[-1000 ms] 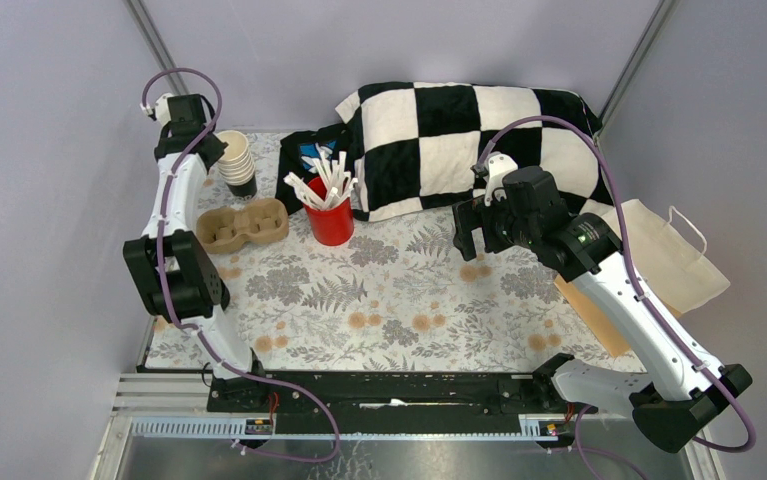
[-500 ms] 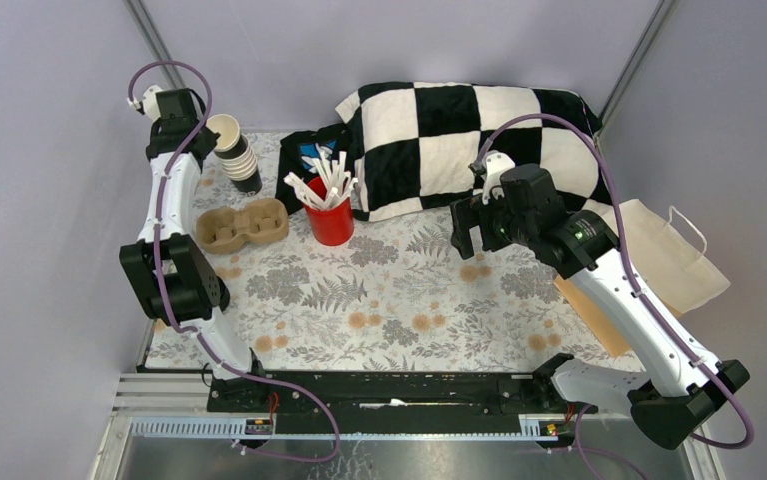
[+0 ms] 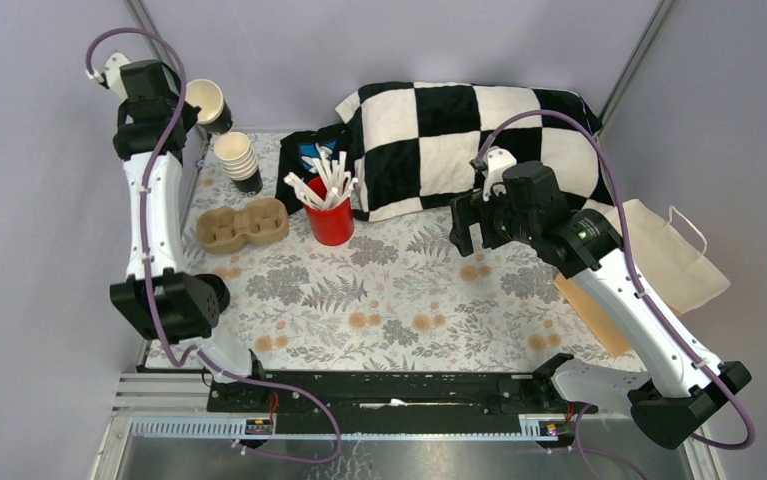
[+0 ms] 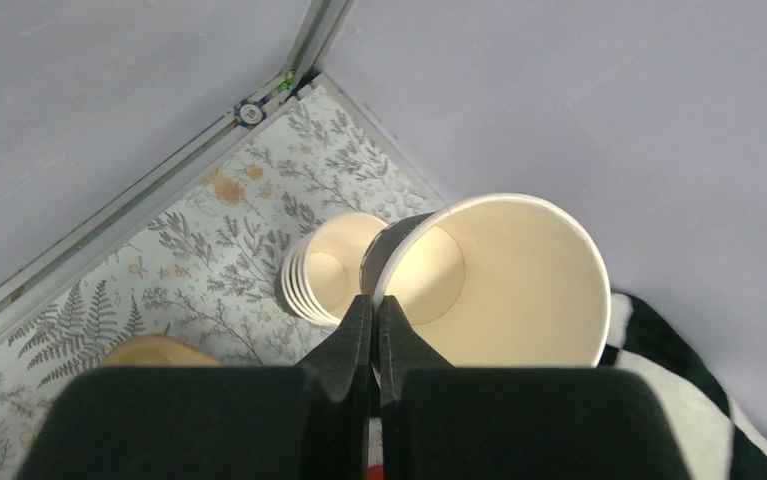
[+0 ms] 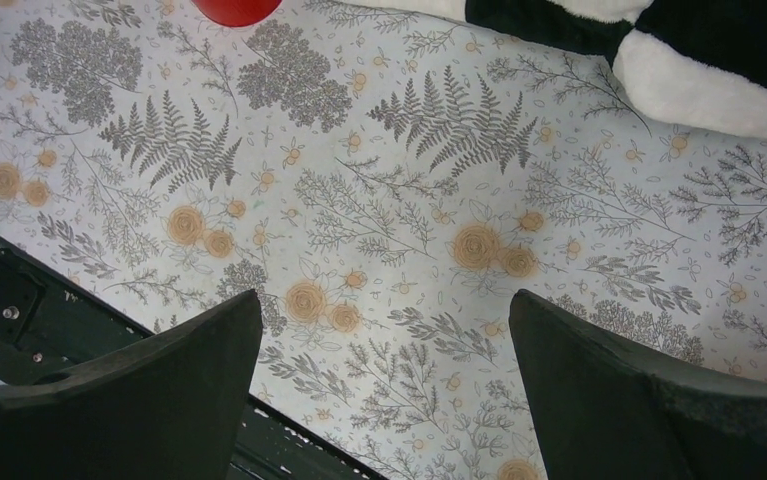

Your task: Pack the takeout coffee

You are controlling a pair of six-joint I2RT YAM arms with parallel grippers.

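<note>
My left gripper (image 3: pixel 192 108) is shut on the rim of one paper cup (image 3: pixel 207 103) with a dark outer wall and a pale inside. It holds the cup tilted in the air above the back left corner. In the left wrist view the fingers (image 4: pixel 372 302) pinch the cup's wall (image 4: pixel 504 280), and the stack of pale cups (image 4: pixel 324 268) stands below it. The same stack (image 3: pixel 237 160) rests on the table. Black lids are in view beside my left arm. My right gripper (image 3: pixel 467 230) is open and empty above the floral cloth (image 5: pixel 384 300).
A brown cup carrier (image 3: pixel 241 224) lies at the left. A red cup of white sticks (image 3: pixel 330 215) stands beside it. A black-and-white checked cushion (image 3: pixel 459 140) lies at the back. A pale paper bag (image 3: pixel 664 255) lies at the right edge.
My left arm has risen and swung up and left, lifting one cup off the stack. The right arm has barely moved.
</note>
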